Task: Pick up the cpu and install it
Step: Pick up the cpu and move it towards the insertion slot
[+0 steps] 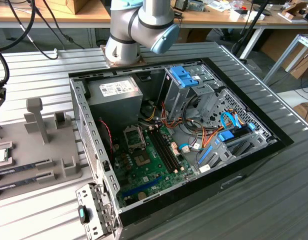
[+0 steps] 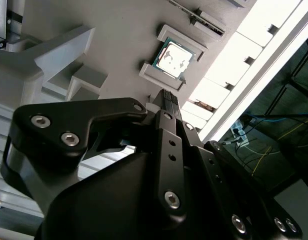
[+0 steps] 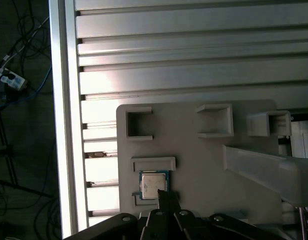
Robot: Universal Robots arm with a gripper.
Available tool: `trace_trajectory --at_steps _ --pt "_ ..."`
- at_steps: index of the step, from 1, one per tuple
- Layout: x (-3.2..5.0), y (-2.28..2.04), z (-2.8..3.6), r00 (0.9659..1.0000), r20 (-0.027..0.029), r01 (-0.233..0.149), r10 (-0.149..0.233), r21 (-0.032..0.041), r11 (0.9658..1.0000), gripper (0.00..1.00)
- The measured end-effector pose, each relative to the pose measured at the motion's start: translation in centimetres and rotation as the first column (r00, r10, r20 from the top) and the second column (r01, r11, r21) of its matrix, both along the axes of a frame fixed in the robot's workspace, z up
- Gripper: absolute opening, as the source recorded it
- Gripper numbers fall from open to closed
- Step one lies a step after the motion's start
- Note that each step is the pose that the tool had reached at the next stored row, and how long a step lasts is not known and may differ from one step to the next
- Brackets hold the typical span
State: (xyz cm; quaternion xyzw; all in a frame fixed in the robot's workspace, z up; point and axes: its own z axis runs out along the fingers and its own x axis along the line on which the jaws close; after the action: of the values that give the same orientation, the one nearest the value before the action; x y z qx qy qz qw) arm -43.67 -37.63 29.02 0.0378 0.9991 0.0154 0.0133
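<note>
Logged at the exterior view's far left: cpu [image 1: 0, 155] lying flat in a walled pocket of the grey tray [image 1: 24, 142], probably so placed to stay square for a straight-down pick. Just right of it, on the same tray: memory sticks [image 1: 26, 166] parked in slots. In the second wrist view, gripper [image 2: 166, 100] aimed at the cpu [image 2: 175, 58], tip near its edge. Same in the first wrist view, gripper [image 3: 164, 196] meeting the cpu [image 3: 153, 184] border. Cannot tell contact; claw nearly shut. Not yet lifted. Further right in the exterior view: open case [image 1: 80, 107] laid on its side, likely to turn the motherboard [image 1: 149, 162] upward. Bare socket [image 1: 134, 136] there, beside the power supply [image 1: 116, 91].
</note>
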Motion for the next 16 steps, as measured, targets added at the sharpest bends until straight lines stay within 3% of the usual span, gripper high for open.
trace_trajectory --at_steps 1,2,6,16 --pt "0.0 0.0 0.0 1.0 0.0 0.0 0.0 0.0 1.0 0.16" --pt "0.0 0.0 0.0 1.0 0.0 0.0 0.0 0.0 1.0 0.29" --pt "0.0 0.0 -0.01 1.0 0.0 0.0 0.0 0.0 1.0 0.54" --pt "-0.02 0.0 -0.48 1.0 0.0001 0.0 0.0 0.0 1.0 0.54"
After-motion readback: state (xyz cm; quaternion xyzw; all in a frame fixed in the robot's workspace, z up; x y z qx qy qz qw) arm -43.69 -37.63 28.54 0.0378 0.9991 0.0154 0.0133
